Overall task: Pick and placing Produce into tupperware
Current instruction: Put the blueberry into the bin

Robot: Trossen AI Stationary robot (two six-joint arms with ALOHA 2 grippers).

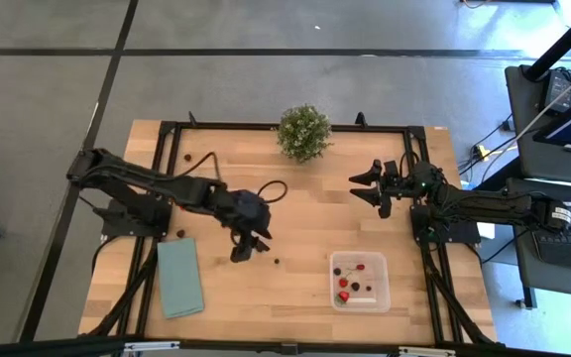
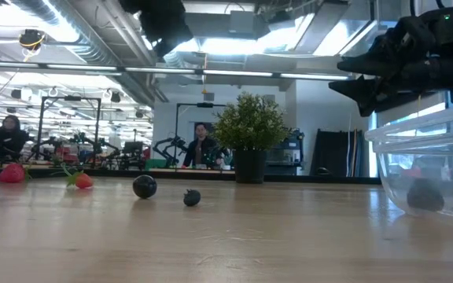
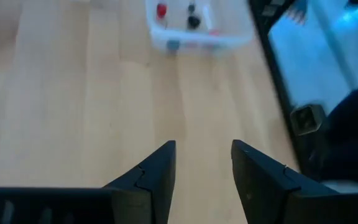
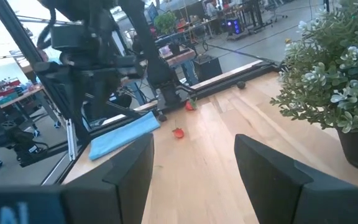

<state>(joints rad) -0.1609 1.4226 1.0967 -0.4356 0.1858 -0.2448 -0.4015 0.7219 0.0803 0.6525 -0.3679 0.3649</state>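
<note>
The clear tupperware (image 1: 358, 281) stands on the wood near the table's near right side, with red and dark berries inside; it also shows in the left wrist view (image 3: 194, 31). Loose dark berries (image 1: 278, 262) lie on the table (image 2: 145, 186) (image 2: 191, 197), and red ones lie farther left (image 2: 82, 180) (image 4: 178, 132). My left gripper (image 1: 251, 250) hovers open over the table's middle, left of the tupperware, with nothing between its fingers (image 3: 202, 168). My right gripper (image 1: 358, 186) waits open at the right, above the table (image 4: 194, 162).
A bushy green potted plant (image 1: 303, 132) stands at the far edge, close to my right gripper (image 4: 334, 74). A flat teal cloth (image 1: 179, 277) lies near the left near corner. Bare wood lies between the loose berries and the tupperware. People sit in the room behind (image 2: 203, 145).
</note>
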